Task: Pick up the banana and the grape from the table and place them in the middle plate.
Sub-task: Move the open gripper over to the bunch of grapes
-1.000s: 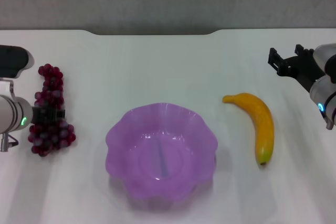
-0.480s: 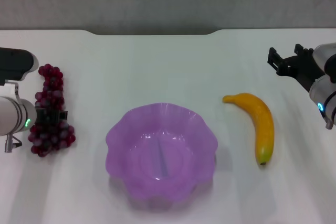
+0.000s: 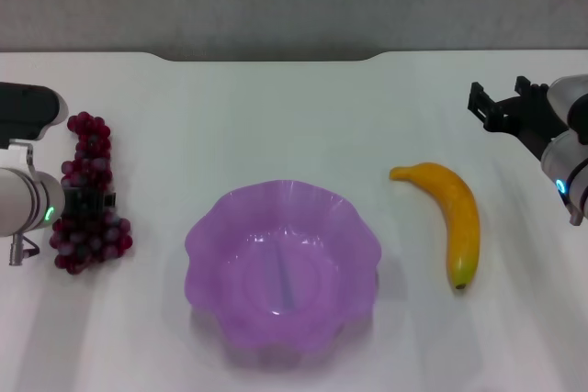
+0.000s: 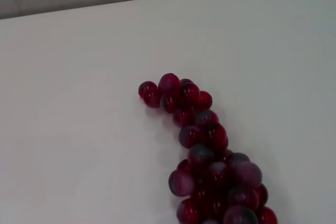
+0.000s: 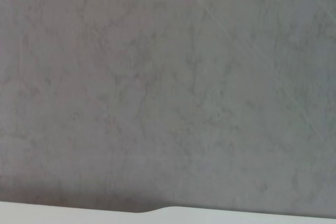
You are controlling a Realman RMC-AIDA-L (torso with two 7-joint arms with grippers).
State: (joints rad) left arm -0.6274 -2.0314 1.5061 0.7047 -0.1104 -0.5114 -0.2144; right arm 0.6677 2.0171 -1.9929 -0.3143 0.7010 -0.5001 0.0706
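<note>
- The left gripper [image 3: 89,199] is hovering over the grape [image 3: 89,195], a knobbly dark-red bunch lying at the table's [image 3: 276,117] left side; how wide its fingers are standing I cannot tell
- The smooth, curved banana [image 3: 452,218] is lying right of the wavy-rimmed translucent purple plate [image 3: 282,268]
- The right gripper [image 3: 501,109] is hanging wide, beyond the banana

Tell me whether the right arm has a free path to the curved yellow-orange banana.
Probably yes. The right gripper hangs near the table's right edge, beyond the banana, which lies alone on bare tabletop beside the purple scalloped dish.
</note>
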